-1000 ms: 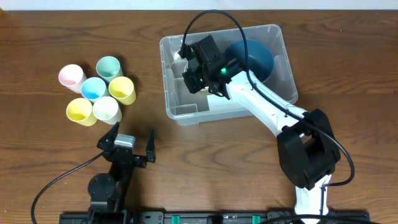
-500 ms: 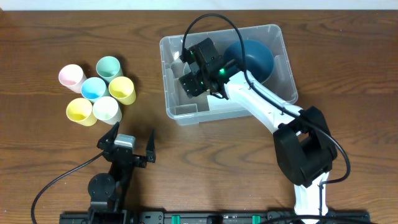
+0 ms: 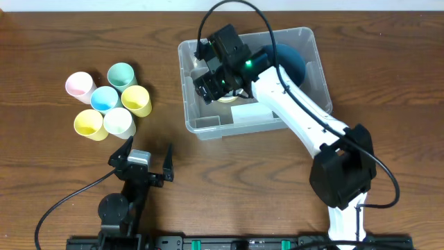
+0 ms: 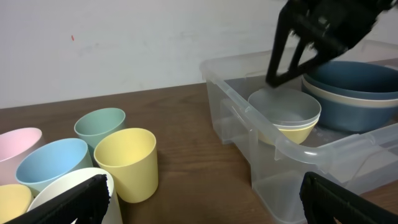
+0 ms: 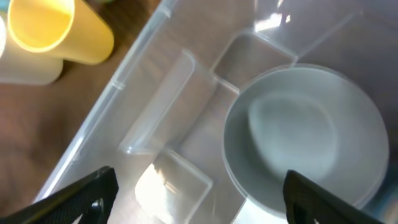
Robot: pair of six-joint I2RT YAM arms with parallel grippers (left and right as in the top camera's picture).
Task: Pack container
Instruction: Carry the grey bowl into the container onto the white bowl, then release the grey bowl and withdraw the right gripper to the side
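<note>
The clear plastic container (image 3: 320, 76) stands right of the table's centre. Inside it lie stacked dark blue bowls (image 3: 288, 61) at the right. A pale grey bowl (image 3: 229, 97) nests on a yellow one at the left. My right gripper (image 3: 211, 82) hovers open just above that grey bowl (image 5: 305, 137), apart from it, with nothing between its fingers. In the right wrist view the gripper (image 5: 199, 205) looks down on the container's floor and rim (image 5: 124, 81). My left gripper (image 3: 141, 163) rests open and empty near the front left. Its wrist view (image 4: 205, 205) faces the container (image 4: 249, 106).
Several pastel cups cluster at the left: pink (image 3: 79, 85), green (image 3: 122, 73), blue (image 3: 105, 98), two yellow (image 3: 137, 101), white (image 3: 118, 122). The yellow cup (image 4: 127, 162) stands just ahead of my left gripper. Bare wood lies between the cups and the container.
My right gripper went from shut to open and let go of the grey bowl inside the container. It then lifted a little. The left arm stayed still.
</note>
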